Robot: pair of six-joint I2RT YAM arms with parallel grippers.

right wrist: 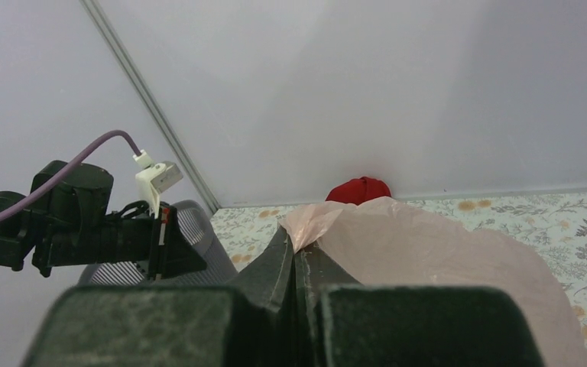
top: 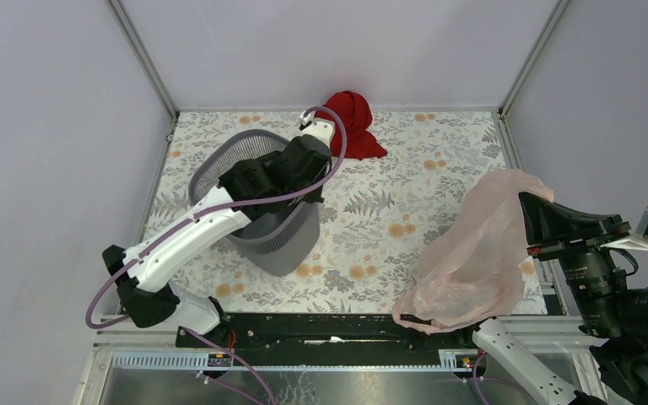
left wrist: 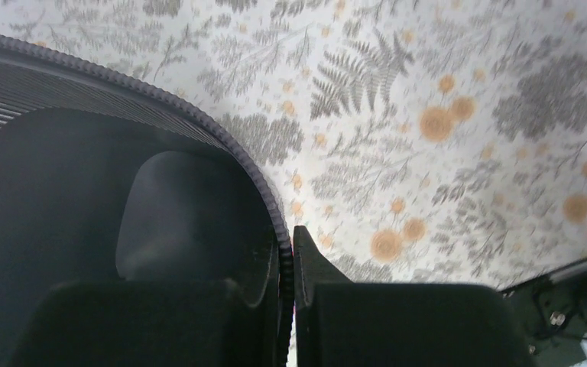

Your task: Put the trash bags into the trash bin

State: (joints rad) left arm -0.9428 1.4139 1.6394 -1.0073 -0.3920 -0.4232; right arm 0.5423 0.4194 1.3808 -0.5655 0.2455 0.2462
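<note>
The grey mesh trash bin (top: 283, 246) stands at the table's left middle and seems to lean. My left gripper (top: 238, 180) is shut on its rim (left wrist: 199, 116), one finger inside the bin and one outside. The pale pink trash bag (top: 472, 253) hangs in the air at the right, and its lower end reaches the table's front edge. My right gripper (top: 526, 204) is shut on the bag's top corner (right wrist: 309, 222). The bag fills the lower right of the right wrist view (right wrist: 443, 260), where the bin (right wrist: 199, 229) also shows at the left.
A dark red cloth bundle (top: 353, 118) lies against the back wall, just behind the bin, and also shows in the right wrist view (right wrist: 359, 189). The floral tablecloth (top: 388, 202) spans between the bin and the bag. Metal frame posts stand at the back corners.
</note>
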